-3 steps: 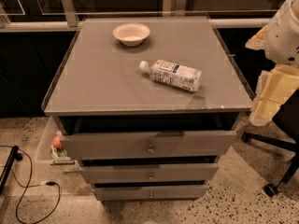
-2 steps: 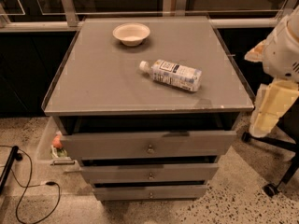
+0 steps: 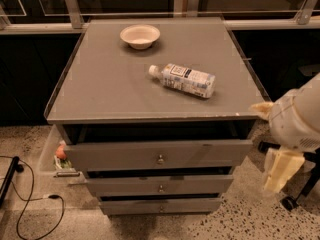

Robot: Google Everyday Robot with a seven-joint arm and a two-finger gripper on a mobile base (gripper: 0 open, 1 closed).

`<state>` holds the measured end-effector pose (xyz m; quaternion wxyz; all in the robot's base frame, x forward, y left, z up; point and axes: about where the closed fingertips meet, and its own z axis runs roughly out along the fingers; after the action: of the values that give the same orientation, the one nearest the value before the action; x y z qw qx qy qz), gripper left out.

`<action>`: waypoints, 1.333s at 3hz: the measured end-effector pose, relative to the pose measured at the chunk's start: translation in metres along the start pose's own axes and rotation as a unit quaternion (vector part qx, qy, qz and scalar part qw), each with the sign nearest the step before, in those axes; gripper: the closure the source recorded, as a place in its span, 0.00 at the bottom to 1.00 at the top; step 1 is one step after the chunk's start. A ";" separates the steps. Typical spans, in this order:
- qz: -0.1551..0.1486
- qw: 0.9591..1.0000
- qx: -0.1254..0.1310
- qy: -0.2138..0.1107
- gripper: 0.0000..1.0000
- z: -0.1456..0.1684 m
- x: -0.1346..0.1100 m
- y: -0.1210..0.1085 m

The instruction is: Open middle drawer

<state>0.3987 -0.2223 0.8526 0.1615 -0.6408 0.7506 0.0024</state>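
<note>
In the camera view we see the middle drawer (image 3: 125,185) on the cabinet's (image 3: 115,84) near face, between the top drawer (image 3: 115,155) and the bottom drawer (image 3: 130,205). Our gripper (image 3: 278,171) hangs right of the cabinet, apart from it; it is spread open.

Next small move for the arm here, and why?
Likely bring the gripper left, toward the knob on the middle drawer. It hangs off the right side of the cabinet, well apart from that knob, so no pull is possible yet.
</note>
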 end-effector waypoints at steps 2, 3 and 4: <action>-0.018 1.000 0.004 0.001 0.00 0.009 0.004 0.003; -0.016 1.000 -0.016 -0.009 0.00 0.024 0.009 0.009; -0.006 0.997 -0.070 -0.021 0.00 0.084 0.024 0.030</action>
<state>0.3865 -0.2219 0.7612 0.1326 -0.6544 0.7414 0.0674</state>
